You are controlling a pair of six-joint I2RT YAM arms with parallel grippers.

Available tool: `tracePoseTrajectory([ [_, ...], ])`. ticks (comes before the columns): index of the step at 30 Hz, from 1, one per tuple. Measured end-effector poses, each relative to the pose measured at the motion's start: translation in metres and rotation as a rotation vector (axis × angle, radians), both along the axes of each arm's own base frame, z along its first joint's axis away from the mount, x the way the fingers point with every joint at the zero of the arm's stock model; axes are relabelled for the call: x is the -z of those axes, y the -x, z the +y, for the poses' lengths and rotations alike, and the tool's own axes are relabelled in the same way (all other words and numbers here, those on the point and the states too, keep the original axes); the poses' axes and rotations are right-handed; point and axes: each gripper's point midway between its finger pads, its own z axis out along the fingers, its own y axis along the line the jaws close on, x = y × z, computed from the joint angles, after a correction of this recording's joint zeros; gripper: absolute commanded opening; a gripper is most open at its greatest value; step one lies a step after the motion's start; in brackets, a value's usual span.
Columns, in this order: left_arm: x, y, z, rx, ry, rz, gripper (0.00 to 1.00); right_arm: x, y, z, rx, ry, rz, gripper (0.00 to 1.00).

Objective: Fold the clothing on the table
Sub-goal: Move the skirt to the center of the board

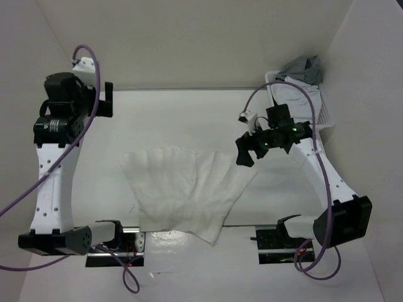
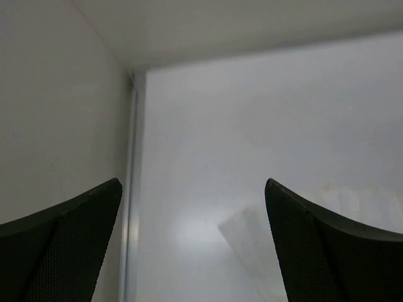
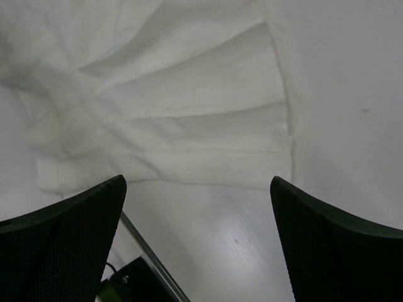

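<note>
White mesh basket (image 1: pixel 325 114), upper right of frame; grey garment (image 1: pixel 305 67) draped over top; white cloth (image 1: pixel 284 94) inside, possibly another garment.

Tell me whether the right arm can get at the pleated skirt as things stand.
Probably yes. The right gripper hangs open close by the right edge of the skirt. Its wrist view shows bare pleats straight ahead, with nothing in the way.

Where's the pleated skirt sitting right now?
In the top view the pleated skirt lies spread flat on the table, midway along its near edge, with the right gripper hovering by its far right corner.
</note>
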Motion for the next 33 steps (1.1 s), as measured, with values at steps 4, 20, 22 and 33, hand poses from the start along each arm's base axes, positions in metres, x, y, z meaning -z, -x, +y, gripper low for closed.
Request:
tracePoseTrajectory([
  [4, 0.121, 0.015, -0.003, 0.034, 0.059, 0.4, 1.0, 0.009, 0.014, 0.047, -0.231, 0.016, 0.078, 0.99],
  [20, 0.113, 0.122, 0.005, -0.01, 0.18, 0.263, 1.0, 0.147, 0.127, 0.139, -0.825, 0.271, 0.592, 0.99],
  [22, 0.117, 0.119, 0.003, 0.008, 0.195, 0.277, 1.0, 0.153, 0.13, 0.138, -0.839, 0.284, 0.608, 0.99],
  [33, 0.145, 0.104, -0.002, 0.039, 0.272, 0.368, 1.0, 0.159, 0.111, 0.138, -0.733, 0.316, 0.631, 0.99],
])
